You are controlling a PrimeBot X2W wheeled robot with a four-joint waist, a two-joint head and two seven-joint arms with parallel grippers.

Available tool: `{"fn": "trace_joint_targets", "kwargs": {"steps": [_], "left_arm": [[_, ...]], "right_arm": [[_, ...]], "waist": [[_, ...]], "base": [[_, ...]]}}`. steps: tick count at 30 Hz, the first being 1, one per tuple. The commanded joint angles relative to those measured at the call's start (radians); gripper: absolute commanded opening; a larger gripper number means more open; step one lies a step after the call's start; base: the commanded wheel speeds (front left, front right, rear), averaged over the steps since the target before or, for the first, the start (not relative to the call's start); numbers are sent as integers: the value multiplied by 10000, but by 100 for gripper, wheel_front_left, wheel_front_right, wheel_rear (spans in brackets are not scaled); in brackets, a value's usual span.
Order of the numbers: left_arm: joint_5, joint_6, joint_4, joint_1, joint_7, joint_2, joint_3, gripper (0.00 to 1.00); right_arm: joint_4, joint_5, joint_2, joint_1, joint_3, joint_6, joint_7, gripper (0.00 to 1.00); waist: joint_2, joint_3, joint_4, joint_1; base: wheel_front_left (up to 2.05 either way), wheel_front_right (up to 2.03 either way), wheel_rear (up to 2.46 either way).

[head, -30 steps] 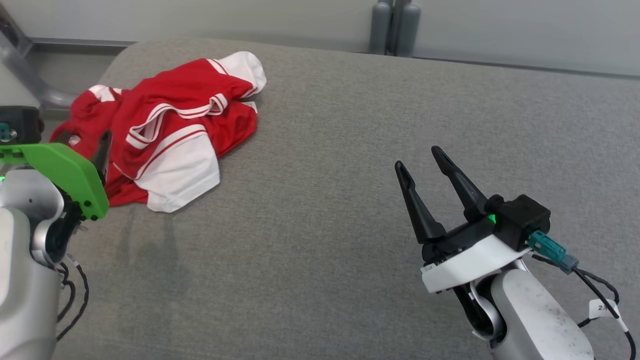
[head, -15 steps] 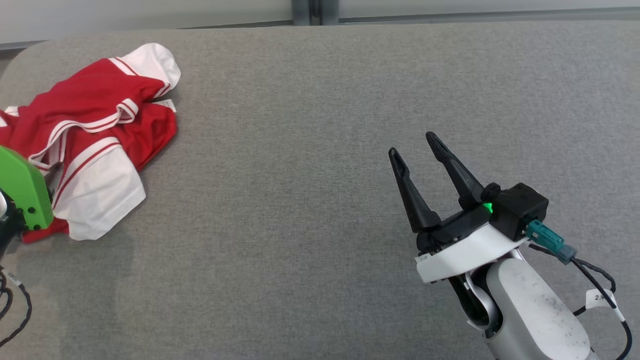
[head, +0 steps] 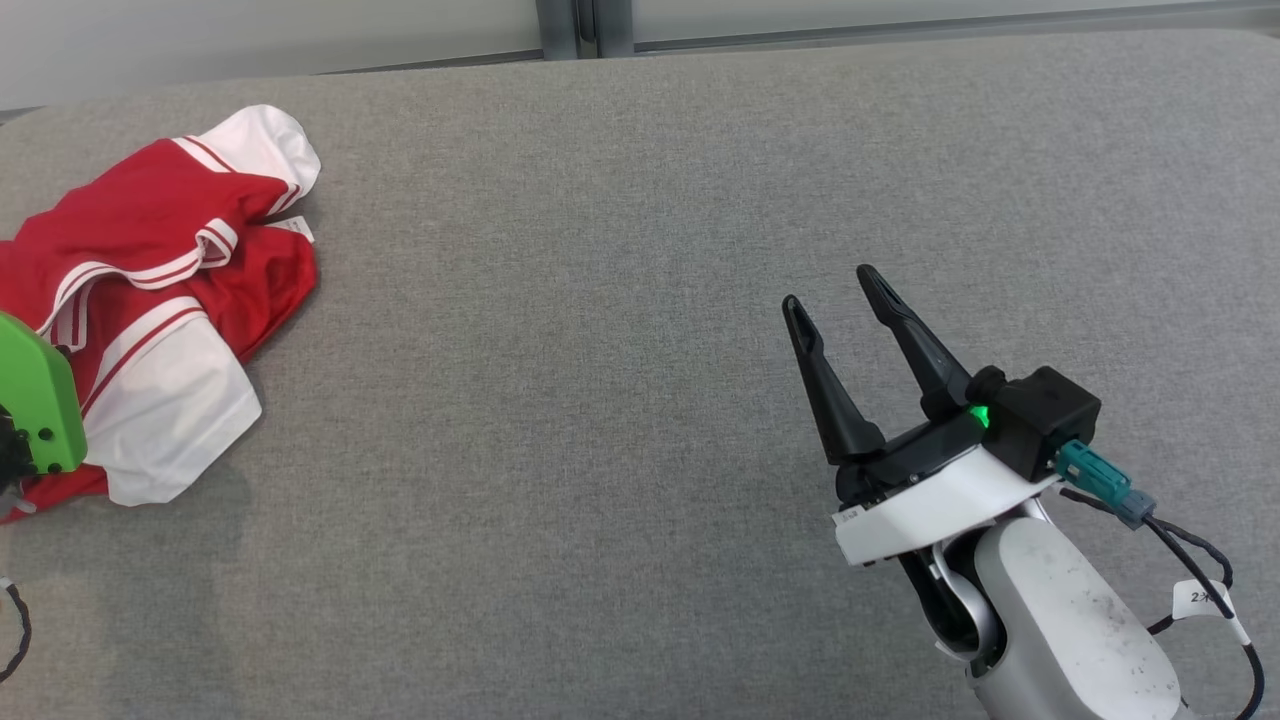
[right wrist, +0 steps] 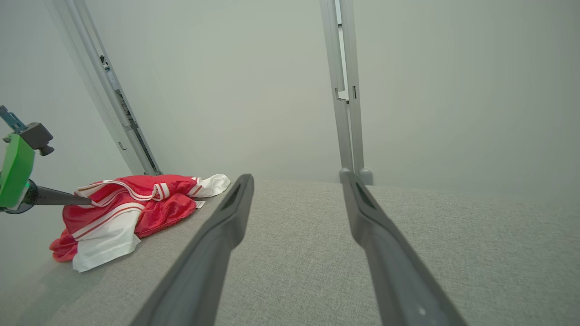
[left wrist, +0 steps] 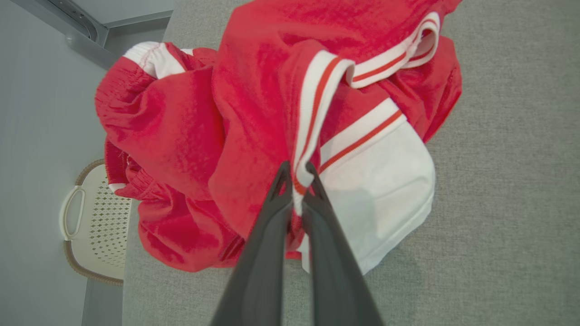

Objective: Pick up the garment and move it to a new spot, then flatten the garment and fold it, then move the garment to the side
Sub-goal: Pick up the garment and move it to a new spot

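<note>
The garment [head: 150,300] is a crumpled red piece with white panels and red-and-white striped trim, lying at the far left of the grey padded surface [head: 620,330]. In the left wrist view, my left gripper [left wrist: 297,170] is shut on a striped edge of the garment [left wrist: 253,99], the fabric pinched between the two fingertips. Its green mount [head: 35,400] shows at the head view's left edge. My right gripper [head: 830,285] hovers open over bare surface at the right, far from the garment [right wrist: 131,203], with nothing between its fingers.
The surface's left edge runs just beyond the garment, with a white perforated basket [left wrist: 97,217] on the floor below it. A pale wall with a grey post [head: 575,25] stands behind the back edge. Bare grey surface stretches between the garment and the right gripper.
The head camera has swung, so the garment now sits further left in the picture. My left gripper has shut on the garment's striped edge. The right gripper stays open.
</note>
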Motion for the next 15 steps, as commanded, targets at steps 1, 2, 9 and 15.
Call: {"fn": "trace_joint_targets", "kwargs": {"steps": [1, 2, 9, 15], "left_arm": [[87, -29, -3, -169, -78, 98, -149, 0], [121, -29, -95, -201, -165, 112, -298, 0], [284, -29, -981, -627, -303, 219, -1253, 0], [-45, -30, -2133, -1055, 1, -27, -1921, 0]], "right_arm": [[33, 60, 12, 134, 17, 1, -28, 100], [48, 73, 24, 148, 21, 1, -28, 100], [179, 188, 104, 389, -49, 1, -28, 100], [249, 266, 246, 704, -81, 1, -28, 100]], "waist": [[-1, -119, 61, -1], [-1, -184, 75, -1], [-1, -910, 29, -1], [-1, -1735, -375, -1]], "base": [[0, 0, 0], [0, 0, 0], [0, 0, 0], [0, 0, 0]]}}
